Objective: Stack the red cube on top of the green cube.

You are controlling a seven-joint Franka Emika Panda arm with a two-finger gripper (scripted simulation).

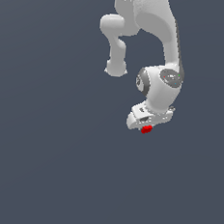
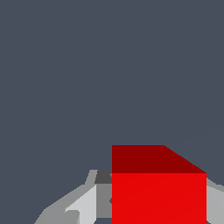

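My white arm (image 1: 160,36) is taking up the upper middle of the exterior view, bending down from the top edge through a rounded elbow and a wrist joint with a dark ring. Behind and below it a flat, dark grey-blue surface (image 1: 41,165) is filling the whole frame; I cannot tell whether it is a table or a floor.

At the low end of the arm my hand is pointing downward, and my jaws (image 1: 146,129) are pinching the red cube (image 1: 146,129). In the exterior view the cube is peeking out just under the white hand, a little toward the exterior view's right of centre. Whether it is hanging above the grey-blue surface or touching it, I cannot tell.

In the wrist view the red cube (image 2: 158,197) is looming large and close, showing a bright front face and a darker shaded face. A pale grey finger (image 2: 83,205) is sitting against one side of it, and a sliver of the other finger is showing at the opposite side, both touching the cube.

The green cube is not showing in either view.
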